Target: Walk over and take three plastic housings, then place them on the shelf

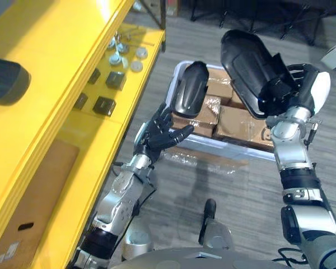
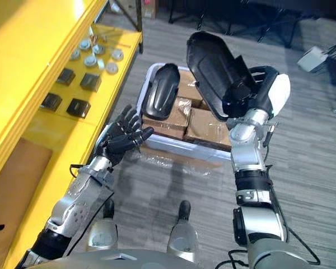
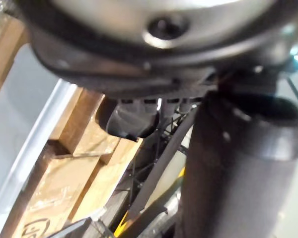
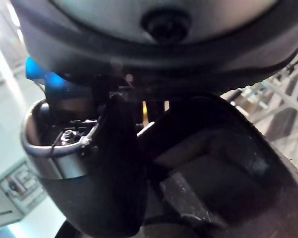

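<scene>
Partly hidden, right hand [image 1: 301, 85] grips housing [image 1: 246, 61]; left hand [image 1: 161, 136] spread.

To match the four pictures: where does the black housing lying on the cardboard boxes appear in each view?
Left eye view: lying housing upper middle, on the cardboard boxes, beyond the open left hand.
Right eye view: upper middle, slightly left.
Left wrist view: probably the dark shape over the boxes.
Right wrist view: cannot tell; the right hand's held housing is there.
Shared landmark: the cardboard boxes.
</scene>
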Available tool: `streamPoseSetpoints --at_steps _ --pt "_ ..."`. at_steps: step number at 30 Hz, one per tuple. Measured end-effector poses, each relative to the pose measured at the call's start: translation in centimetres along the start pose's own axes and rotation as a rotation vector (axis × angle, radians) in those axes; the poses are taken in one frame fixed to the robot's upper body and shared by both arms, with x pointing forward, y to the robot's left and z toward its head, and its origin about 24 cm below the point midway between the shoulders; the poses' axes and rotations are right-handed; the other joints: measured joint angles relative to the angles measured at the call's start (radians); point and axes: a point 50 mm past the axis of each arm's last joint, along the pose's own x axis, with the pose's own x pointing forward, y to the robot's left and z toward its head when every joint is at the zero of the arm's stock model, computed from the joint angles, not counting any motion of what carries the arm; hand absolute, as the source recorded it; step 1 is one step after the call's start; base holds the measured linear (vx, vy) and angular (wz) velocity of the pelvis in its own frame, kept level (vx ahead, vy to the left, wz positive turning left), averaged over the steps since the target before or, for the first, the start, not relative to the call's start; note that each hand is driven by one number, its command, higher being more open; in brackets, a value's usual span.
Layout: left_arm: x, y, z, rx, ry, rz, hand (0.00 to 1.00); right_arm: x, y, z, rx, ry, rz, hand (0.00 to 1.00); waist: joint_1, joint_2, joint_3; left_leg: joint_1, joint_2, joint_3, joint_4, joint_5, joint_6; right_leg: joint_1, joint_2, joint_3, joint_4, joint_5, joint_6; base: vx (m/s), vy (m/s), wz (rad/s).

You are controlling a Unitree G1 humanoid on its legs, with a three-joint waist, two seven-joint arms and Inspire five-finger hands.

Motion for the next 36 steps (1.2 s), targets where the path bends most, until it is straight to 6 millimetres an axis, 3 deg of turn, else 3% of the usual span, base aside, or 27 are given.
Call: streamPoseSetpoints --at_steps 7,10,13,19,36 --pt "1.8 -0.3 -2.3 -0.351 0.136 0.035 1.0 -2.1 0.4 1.5 0.014 -0.199 0.021 0.0 -0.048 -0.001 -0.048 0.056 0.0 0.016 -0.035 0.009 -0.004 0.038 0.002 0.001 -0.016 0.001 0.002 0.0 -0.004 -0.05" --pt "2.4 -1.3 -2.9 -0.464 0.169 -0.003 1.0 -4.2 2.3 1.5 0.055 -0.219 0.098 0.0 -0.051 -0.004 -0.095 0.072 0.0 0.027 -0.049 0.01 -0.005 0.046 0.003 0.003 -0.029 0.004 0.006 -0.02 0.001 -0.07" --pt "3.0 -2.4 -2.5 -0.534 0.147 -0.053 1.0 -6.1 4.0 1.8 0.076 -0.231 0.18 0.0 -0.048 -0.005 -0.106 0.084 0.0 0.033 -0.05 0.01 -0.005 0.054 0.003 0.009 -0.03 0.004 0.007 -0.02 0.004 -0.04" --pt "3.6 -4.1 -2.2 -0.517 0.153 -0.135 1.0 -8.4 6.1 2.5 0.106 -0.262 0.301 0.0 -0.048 -0.006 -0.115 0.092 -0.001 0.033 -0.059 0.016 -0.004 0.063 0.002 0.006 -0.033 0.005 0.008 0.0 0.001 0.01" --pt "3.5 -4.2 -3.0 -0.524 0.164 -0.08 1.0 -10.0 7.4 2.1 0.143 -0.25 0.334 0.0 -0.047 -0.021 -0.171 0.09 -0.003 0.011 -0.071 0.027 -0.003 0.084 0.001 -0.023 -0.053 0.008 0.012 -0.01 0.003 0.04"
